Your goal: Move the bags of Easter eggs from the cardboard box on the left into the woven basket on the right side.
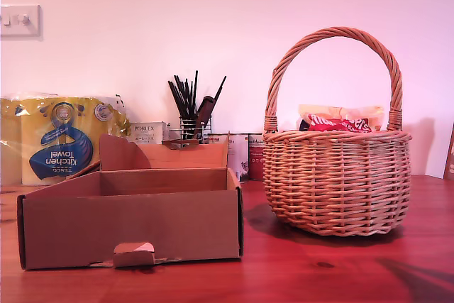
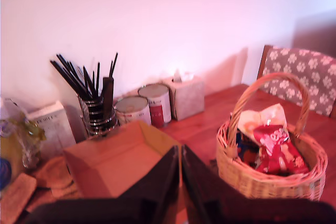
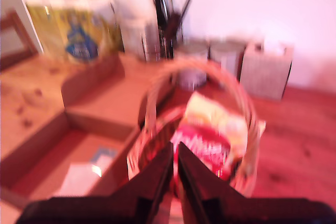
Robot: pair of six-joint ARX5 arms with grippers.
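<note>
Pale wall behind a red-brown wooden counter (image 1: 319,274). Cardboard box (image 1: 131,228) on the exterior view's left, its floor hidden there behind the front wall; the blurred second wrist view shows something pale inside, unidentifiable. Woven basket (image 1: 337,182) on the exterior view's right holds the bags of Easter eggs (image 2: 273,148), partly masked by the rim. My first hand (image 2: 180,182) and my second hand (image 3: 176,179): jaws nearly together, holding nothing.
</note>
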